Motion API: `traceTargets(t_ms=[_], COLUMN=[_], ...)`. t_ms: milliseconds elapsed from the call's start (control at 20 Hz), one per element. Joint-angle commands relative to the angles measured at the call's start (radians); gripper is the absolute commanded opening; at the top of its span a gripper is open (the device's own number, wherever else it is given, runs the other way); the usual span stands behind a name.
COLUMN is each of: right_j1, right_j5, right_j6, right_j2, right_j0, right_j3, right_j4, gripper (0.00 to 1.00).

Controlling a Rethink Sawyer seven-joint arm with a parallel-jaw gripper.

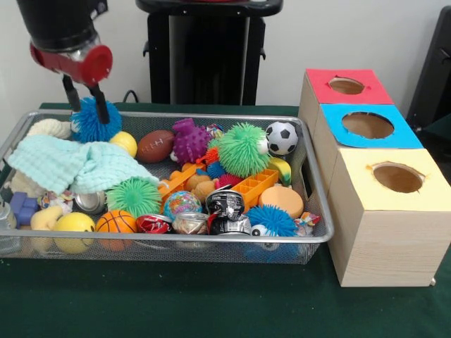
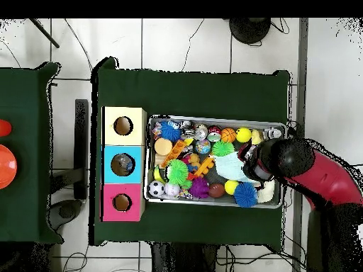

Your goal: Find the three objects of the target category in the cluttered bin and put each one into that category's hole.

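- Front view: a wire-mesh bin (image 1: pixel 320 211) sits on a dark green surface (image 1: pixel 176 303), taking up the left and middle of the picture.
- The red and black arm comes down at the top left. Its claw (image 1: pixel 86 105) has two thin black fingers (image 1: pixel 99 104) set on either side of a blue spiky ball (image 1: pixel 95 124) at the bin's far left corner, closed narrowly against it.
- Just beside that ball lie a yellow ball (image 1: pixel 125 142) and a brown toy football (image 1: pixel 155 145).
- A pale mint cloth (image 1: pixel 70 165) is draped over the left part of the bin.
- In the middle are a purple knobbly toy (image 1: pixel 190 141) and a large green spiky ball (image 1: pixel 243 149), with a soccer ball (image 1: pixel 282 137) in the far right corner.
- Toward the near rim are a small green spiky ball (image 1: pixel 134 196), a little basketball (image 1: pixel 116 222) and another blue spiky ball (image 1: pixel 273 220).
- Right of the bin stand three wooden boxes in a row, each with a round hole in its top: red top (image 1: pixel 345 86) farthest, blue top (image 1: pixel 370 125) in the middle, yellow top (image 1: pixel 394 177) nearest.
- Overhead view: the bin (image 2: pixel 216 117) lies at the centre of the green surface (image 2: pixel 191 92), with the boxes touching its left end: yellow (image 2: pixel 123 125), blue (image 2: pixel 123 164), red (image 2: pixel 122 202).
- The arm (image 2: pixel 319 177) reaches in from the right over the bin's right end; it hides the claw here, and the blue spiky ball (image 2: pixel 246 194) shows beside it.
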Motion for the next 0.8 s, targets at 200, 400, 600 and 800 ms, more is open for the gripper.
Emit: traceTargets(t_ms=[200,400,600,800], right_j1=[0.087,0.093,0.063,0.050], right_j5=[-0.153,-0.186,-0.180,-0.168], right_j6=[0.264,0.292,0.339,0.364], right_j2=[-0.005,-0.016,-0.079,-0.130], right_j0=[0.106,0.149,0.232,0.295], right_j3=[0.137,0.163,0.164,0.174], right_j4=[0.070,0.111,0.126,0.154], gripper=[1.00,1.00,1.00,1.00])
